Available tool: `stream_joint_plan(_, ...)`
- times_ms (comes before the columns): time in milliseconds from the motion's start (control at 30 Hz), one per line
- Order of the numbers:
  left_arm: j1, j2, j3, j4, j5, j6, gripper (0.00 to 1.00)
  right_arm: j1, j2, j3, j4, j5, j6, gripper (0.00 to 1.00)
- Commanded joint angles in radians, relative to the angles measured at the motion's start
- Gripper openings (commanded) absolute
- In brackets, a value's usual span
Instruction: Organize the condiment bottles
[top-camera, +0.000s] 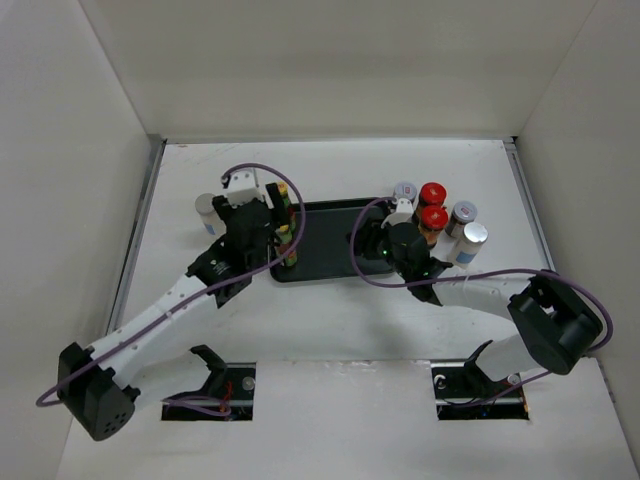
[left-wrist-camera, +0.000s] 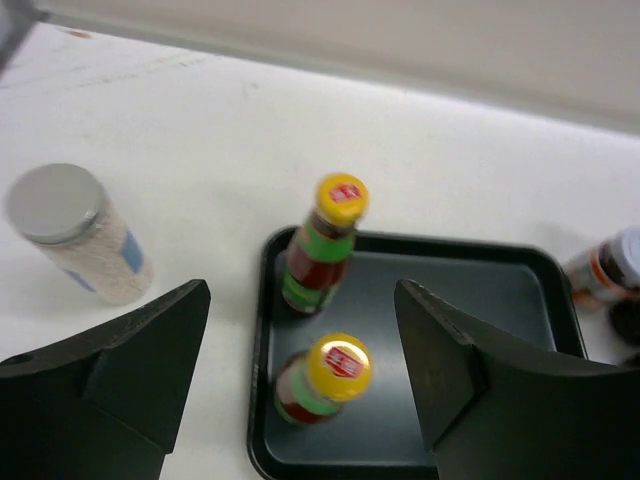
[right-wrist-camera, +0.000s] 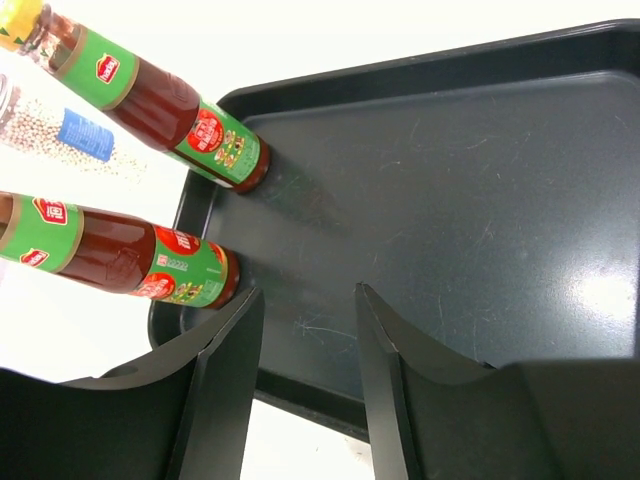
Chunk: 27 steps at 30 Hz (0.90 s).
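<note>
A white table (top-camera: 330, 320) boxed in by plain white walls, with a black tray (top-camera: 330, 235) at its centre, where the sorting of the condiment bottles looks only partly done. Two yellow-capped sauce bottles (left-wrist-camera: 325, 245) (left-wrist-camera: 320, 385) stand upright, one behind the other, at the tray's left end, and the rest of the tray floor is bare. Six containers remain on the table. A silver-lidded shaker (left-wrist-camera: 85, 235) stands just off the tray's left edge. Two red-lidded jars (top-camera: 432, 193) (top-camera: 434, 217) and three silver-lidded jars (top-camera: 405, 190) (top-camera: 463, 213) (top-camera: 472, 238) are bunched together beside its right end. The left gripper (left-wrist-camera: 302, 300) hangs above the two sauce bottles with its jaws spread wide, gripping nothing and touching neither cap. The right gripper (right-wrist-camera: 308, 295) hovers over the tray with its jaws parted and only the tray floor showing between them, so it too is empty. By this reckoning about a quarter of the job is complete.
</note>
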Motion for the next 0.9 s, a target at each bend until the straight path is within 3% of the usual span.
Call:
stream_joint_plan(0,0.078,-0.087,-0.045,0.064,-0.092,-0.025,0.73,-0.011,-0.037,-0.009,0.057,0.003,0.015,0.49)
stream_joint_plan(133,0.246,-0.102,-0.075,0.041,-0.062,-0.065,0.75,-0.008,-0.014,0.007,0.051,-0.009,0.02,0.5)
stream_joint_plan(300,0.408,-0.01,-0.095,0.061,-0.024,-0.096,0.78,-0.008,-0.008,0.005,0.057,-0.009,0.026,0.53)
stream_joint_plan(567,0.49,0.206,-0.04,0.11,0.099,-0.062,0.85,-0.008,-0.008,0.008,0.057,-0.017,0.017,0.55)
stream_joint_plan(867,0.554,0.306,-0.026,0.202,0.069,-0.057,0.84,-0.002,0.002,0.014,0.062,-0.022,0.011,0.56)
